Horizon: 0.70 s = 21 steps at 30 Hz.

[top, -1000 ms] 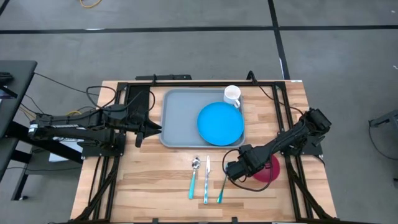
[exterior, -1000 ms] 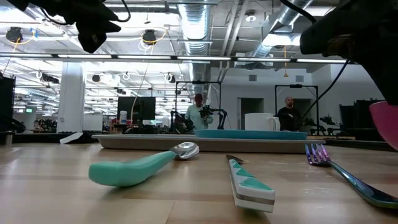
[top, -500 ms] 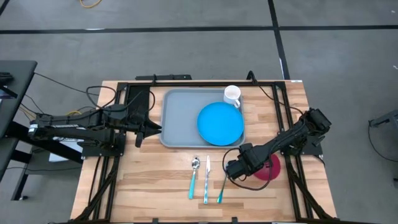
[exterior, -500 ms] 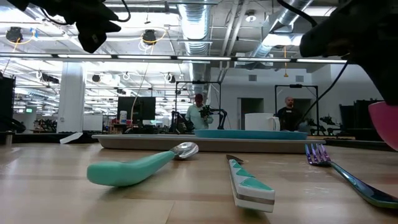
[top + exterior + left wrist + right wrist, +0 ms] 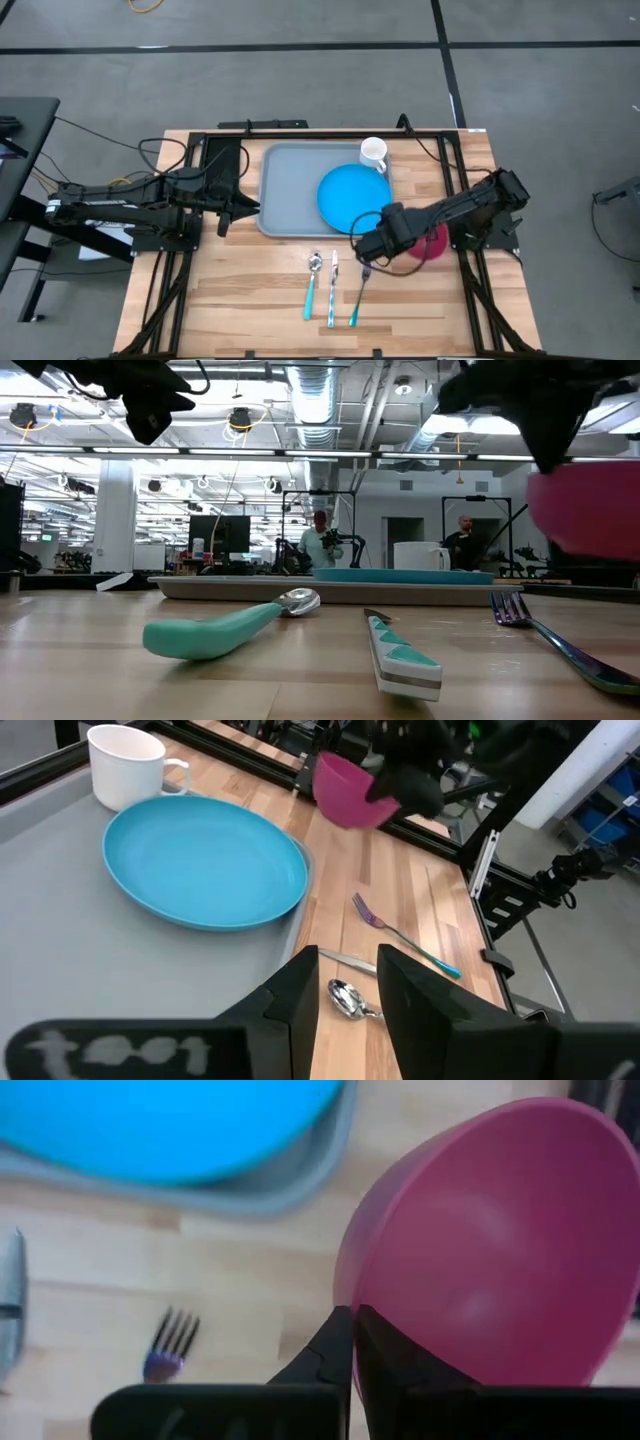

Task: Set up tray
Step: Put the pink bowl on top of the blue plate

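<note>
Lifted since before, right gripper (image 5: 372, 245) pinches pink bowl (image 5: 431, 241) (rim-held) near widthwise-lying tray (image 5: 283, 190).

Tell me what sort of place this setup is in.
Probably a robotics lab or industrial workshop: the low view shows exposed ceiling pipes, strip lights, more equipment rigs and two people behind the wooden table, and the high view shows bare concrete floor around it.

The right gripper (image 5: 366, 250), clamped on the rim of the pink bowl (image 5: 431, 242), has raised the bowl off the bench and carried it away from the front edge toward the tray's (image 5: 290, 190) near right corner.
</note>
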### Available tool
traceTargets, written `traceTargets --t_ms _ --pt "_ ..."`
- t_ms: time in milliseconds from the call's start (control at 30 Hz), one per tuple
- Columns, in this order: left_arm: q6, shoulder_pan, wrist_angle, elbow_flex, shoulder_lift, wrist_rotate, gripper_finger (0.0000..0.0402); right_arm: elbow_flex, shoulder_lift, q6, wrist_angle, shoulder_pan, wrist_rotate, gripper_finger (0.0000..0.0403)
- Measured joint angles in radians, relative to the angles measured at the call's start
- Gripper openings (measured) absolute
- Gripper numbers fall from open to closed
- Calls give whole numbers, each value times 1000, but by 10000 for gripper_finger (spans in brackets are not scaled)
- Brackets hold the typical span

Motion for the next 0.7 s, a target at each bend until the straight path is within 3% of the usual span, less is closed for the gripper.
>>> traceTargets --t_ms 367,700 --pt "6 0 19 0 0 -17 91 130 8 -439 109 -219 129 0" --pt "1 0 21 0 0 -63 91 130 8 -808 298 -414 84 0"
